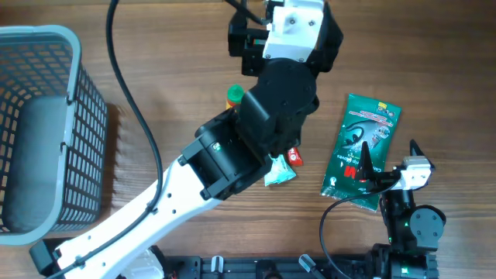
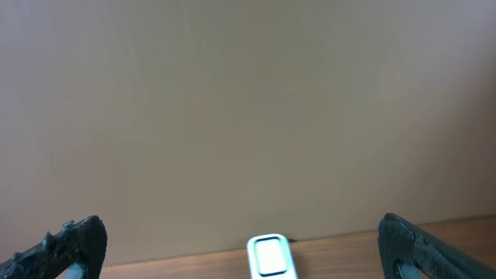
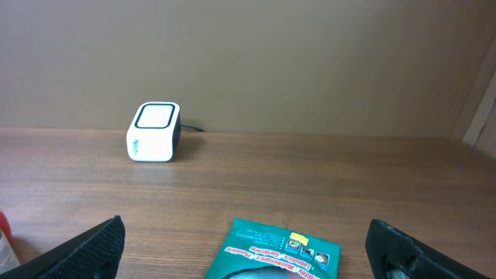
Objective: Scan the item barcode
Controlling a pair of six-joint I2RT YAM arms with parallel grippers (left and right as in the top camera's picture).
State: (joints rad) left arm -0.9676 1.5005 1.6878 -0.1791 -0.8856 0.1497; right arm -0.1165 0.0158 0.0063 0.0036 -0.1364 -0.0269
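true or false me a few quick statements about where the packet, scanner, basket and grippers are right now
1. The green packet lies flat on the table. True.
2. The right gripper is shut on the green packet. False: its jaws stand wide open, and the packet lies on the table, not held.
3. The left gripper holds an item. False: it is open, with nothing between its fingers.
4. The white scanner stands on the table by the wall. True.
5. The basket is at the right side of the table. False: it is at the left edge in the overhead view.
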